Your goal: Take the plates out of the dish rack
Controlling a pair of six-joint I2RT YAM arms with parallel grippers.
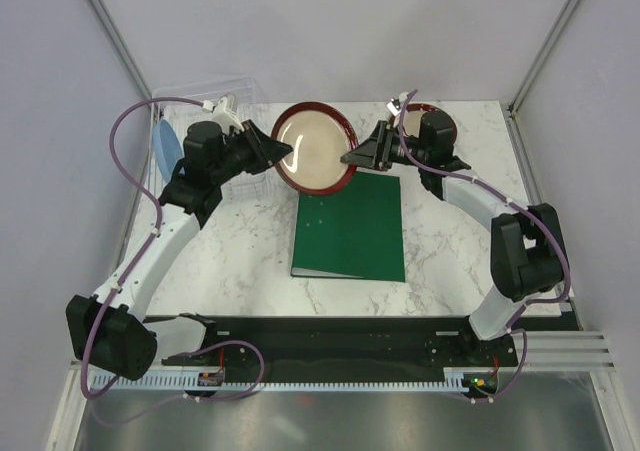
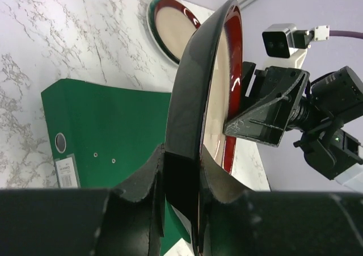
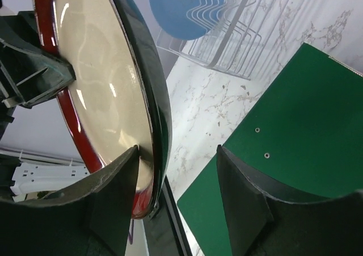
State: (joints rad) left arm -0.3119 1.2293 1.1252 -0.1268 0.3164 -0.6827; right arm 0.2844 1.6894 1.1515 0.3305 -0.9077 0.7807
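My left gripper (image 1: 281,151) is shut on the left rim of a dark-rimmed plate with a cream centre (image 1: 313,149), holding it tilted up above the table's back middle. In the left wrist view the jaws (image 2: 181,154) clamp the rim of this plate (image 2: 193,91). My right gripper (image 1: 352,157) is open and straddles the plate's right edge. In the right wrist view (image 3: 177,154) one finger lies against the cream face of the plate (image 3: 102,80) and the other stands apart behind it. A light blue plate (image 1: 163,143) stands in the clear dish rack (image 1: 215,93). Another rimmed plate (image 1: 436,124) lies on the table under the right arm.
A green binder (image 1: 350,226) lies flat on the marble table just in front of the held plate. The rack is at the back left corner, next to the left wall. The blue plate (image 3: 176,6) and the rack's wires (image 3: 227,29) show behind the held plate.
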